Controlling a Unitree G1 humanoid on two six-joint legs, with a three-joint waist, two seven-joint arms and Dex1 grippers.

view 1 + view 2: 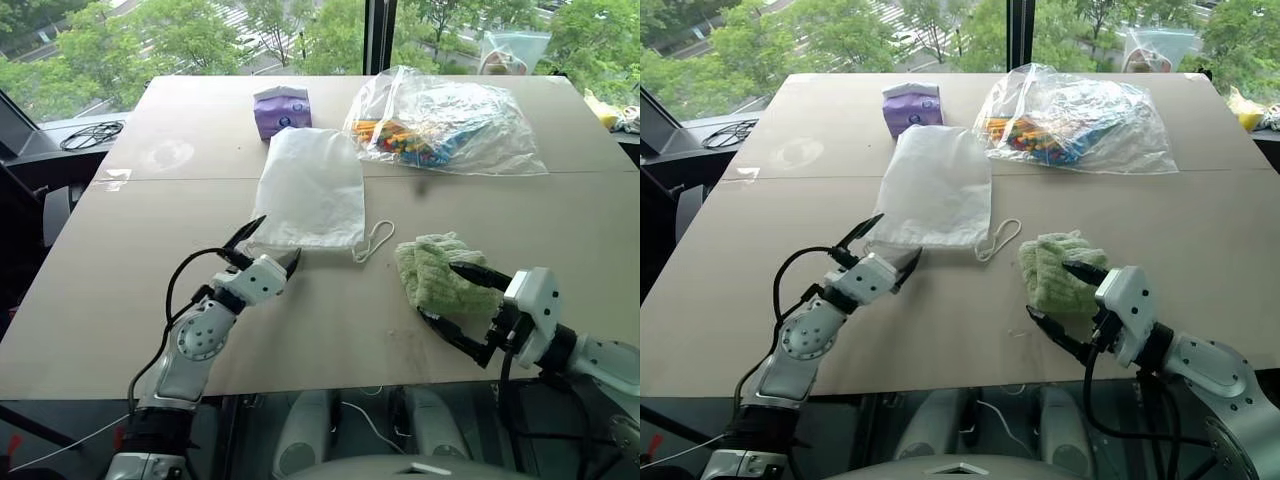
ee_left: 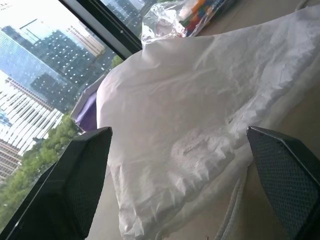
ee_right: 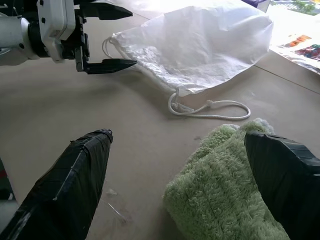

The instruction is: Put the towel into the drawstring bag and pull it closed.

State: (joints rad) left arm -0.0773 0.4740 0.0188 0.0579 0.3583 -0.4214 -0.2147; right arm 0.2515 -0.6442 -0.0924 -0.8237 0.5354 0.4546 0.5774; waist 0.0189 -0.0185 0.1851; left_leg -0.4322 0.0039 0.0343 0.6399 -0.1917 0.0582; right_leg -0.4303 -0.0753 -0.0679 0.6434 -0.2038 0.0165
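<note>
We see the towel [image 1: 440, 272] at lower right of centre, between the spread fingers of our right gripper [image 1: 462, 307] (not yet pinched), while the bag [image 1: 308, 190] runs up-frame from our spread left gripper [image 1: 268, 245] at its corded near end.

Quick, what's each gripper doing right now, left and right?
Left gripper: open, empty, at the near end of the drawstring bag.
Right gripper: open, fingers either side of the towel, not closed.
</note>
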